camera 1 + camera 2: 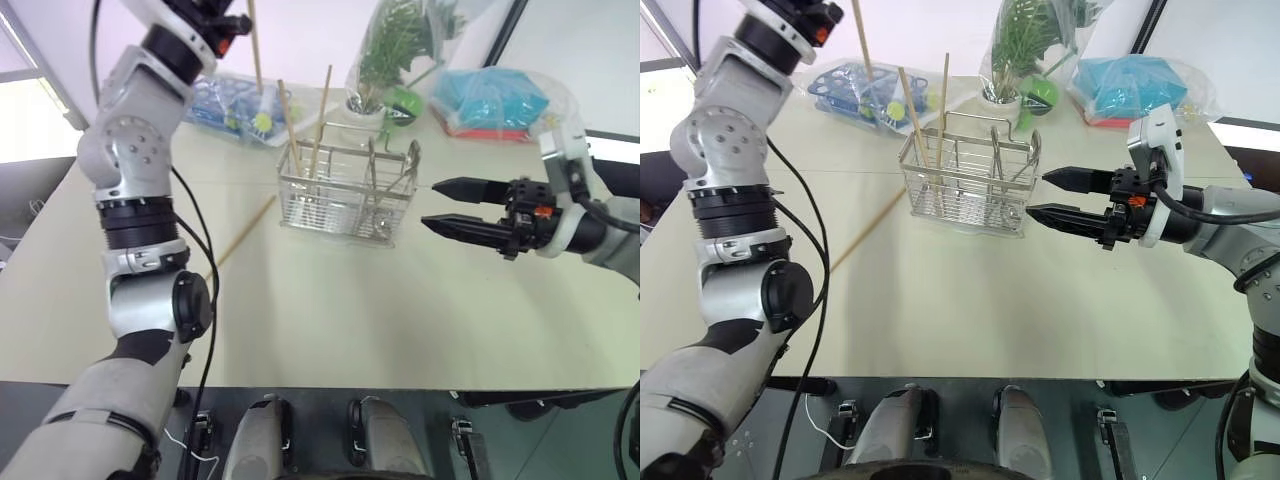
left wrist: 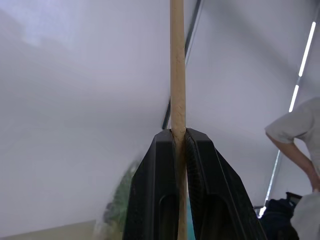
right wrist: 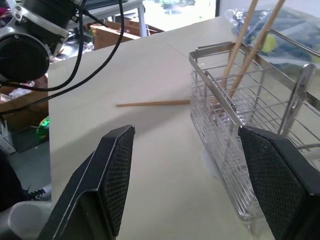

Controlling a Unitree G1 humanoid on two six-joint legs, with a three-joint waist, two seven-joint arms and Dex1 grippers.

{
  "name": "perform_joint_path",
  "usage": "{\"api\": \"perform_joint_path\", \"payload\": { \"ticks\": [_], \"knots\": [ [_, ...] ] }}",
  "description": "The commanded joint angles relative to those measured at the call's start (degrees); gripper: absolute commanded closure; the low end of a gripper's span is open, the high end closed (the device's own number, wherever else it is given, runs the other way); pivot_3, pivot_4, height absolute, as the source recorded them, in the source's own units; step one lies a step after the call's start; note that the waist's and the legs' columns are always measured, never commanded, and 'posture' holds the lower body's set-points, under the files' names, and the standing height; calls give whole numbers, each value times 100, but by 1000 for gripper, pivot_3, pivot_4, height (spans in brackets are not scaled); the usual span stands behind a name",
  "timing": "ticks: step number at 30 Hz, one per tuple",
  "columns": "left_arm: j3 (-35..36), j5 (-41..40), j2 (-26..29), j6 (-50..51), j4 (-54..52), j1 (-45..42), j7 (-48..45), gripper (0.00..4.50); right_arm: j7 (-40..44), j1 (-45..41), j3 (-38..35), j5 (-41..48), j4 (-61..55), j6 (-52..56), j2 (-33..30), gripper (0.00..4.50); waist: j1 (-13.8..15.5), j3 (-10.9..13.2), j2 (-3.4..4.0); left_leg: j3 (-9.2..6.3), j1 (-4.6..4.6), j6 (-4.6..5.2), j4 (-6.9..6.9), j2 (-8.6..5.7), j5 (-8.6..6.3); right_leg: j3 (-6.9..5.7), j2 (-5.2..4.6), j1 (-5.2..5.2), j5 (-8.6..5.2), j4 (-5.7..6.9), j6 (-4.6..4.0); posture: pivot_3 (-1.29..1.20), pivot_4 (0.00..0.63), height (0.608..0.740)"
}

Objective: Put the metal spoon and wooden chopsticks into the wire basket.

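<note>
Jaws of the left gripper (image 2: 178, 145) are pinching one chopstick (image 2: 177, 75), arm raised high; the right gripper (image 1: 445, 206) is hovering level, fingers spread, beside the basket (image 1: 345, 195) holding two chopsticks (image 1: 305, 125); another chopstick (image 1: 245, 232) is lying on the table (image 1: 400, 320).

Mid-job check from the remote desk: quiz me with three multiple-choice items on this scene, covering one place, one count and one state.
1. Where is the loose chopstick?
A. flat on the table beside the wire basket
B. inside the basket
C. in the right gripper

2. How many chopsticks stand in the basket?
A. none
B. two
C. five

3. The left gripper is:
A. open, empty
B. shut on a chopstick
C. shut on a spoon

Key: 1 A, it lies flat by the basket; 2 B, two sticks lean inside; 3 B, fingers pinch the stick.
</note>
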Motion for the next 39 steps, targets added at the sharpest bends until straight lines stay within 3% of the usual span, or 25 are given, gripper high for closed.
{"api": "perform_joint_path", "payload": {
  "ticks": [1,16,20,26,31,35,39],
  "knots": [
    [-261,219,-213,-410,115,145,-9,4428,-194,-11,-264,225,-237,10,54,1098,7,0,0,-1,0,0,0,0,0,0,1,0,0,0,0,0,150,720],
    [-1014,1177,-912,-1826,998,705,-138,4428,-576,-26,-543,582,-286,127,-20,1098,18,0,-1,-4,-3,8,2,0,-4,0,1,3,0,-7,0,0,150,720],
    [-985,1158,-999,-1796,925,800,-101,2972,-658,-112,-511,581,-208,127,-2,1098,11,0,-1,-5,-3,8,2,0,-5,0,1,2,0,-7,0,0,150,720],
    [-929,942,-907,-1326,227,951,40,33,-647,-171,-403,499,-44,46,15,1098,9,0,-1,-6,-3,11,2,1,-6,0,1,2,0,-7,0,0,150,720],
    [-744,686,-529,-522,-579,873,341,33,-592,-228,-276,373,64,-27,34,1098,10,0,0,-8,-4,11,2,1,-6,0,1,2,0,-7,0,0,150,720],
    [-742,600,365,616,-1087,495,436,33,-381,-103,-181,233,1,-118,-16,1098,-1,0,0,-11,-6,10,2,2,-6,0,4,0,0,-6,0,0,150,720],
    [-1115,835,1662,1790,-1054,298,-42,33,-197,-48,-100,47,74,-216,-38,1098,-5,-2,4,-10,-3,10,1,2,-6,0,7,2,0,-6,0,0,150,720]
  ]
}}
